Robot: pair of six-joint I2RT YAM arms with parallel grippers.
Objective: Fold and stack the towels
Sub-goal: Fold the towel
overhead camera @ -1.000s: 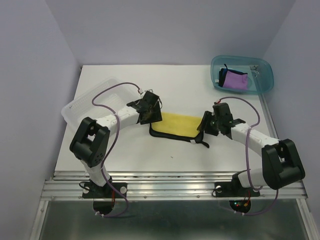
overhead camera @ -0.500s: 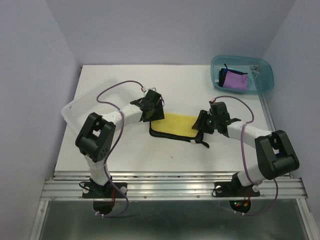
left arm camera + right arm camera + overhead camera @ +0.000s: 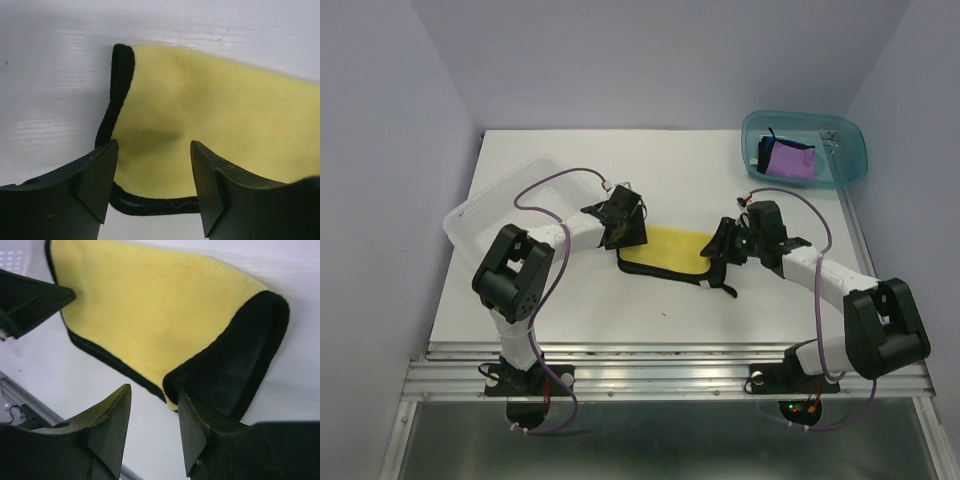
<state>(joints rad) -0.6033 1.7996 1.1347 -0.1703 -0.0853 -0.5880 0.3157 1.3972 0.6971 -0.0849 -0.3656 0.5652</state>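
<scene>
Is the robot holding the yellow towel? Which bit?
No, nothing is held. Both tools are open: the left tool over one end of the towel, the right tool at its curled end.

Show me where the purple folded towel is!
In the top view, the purple folded towel lies inside the teal plastic tub at the far right, well beyond the right gripper.

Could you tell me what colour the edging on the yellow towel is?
Black. The edging shows best in the left wrist view.
</scene>
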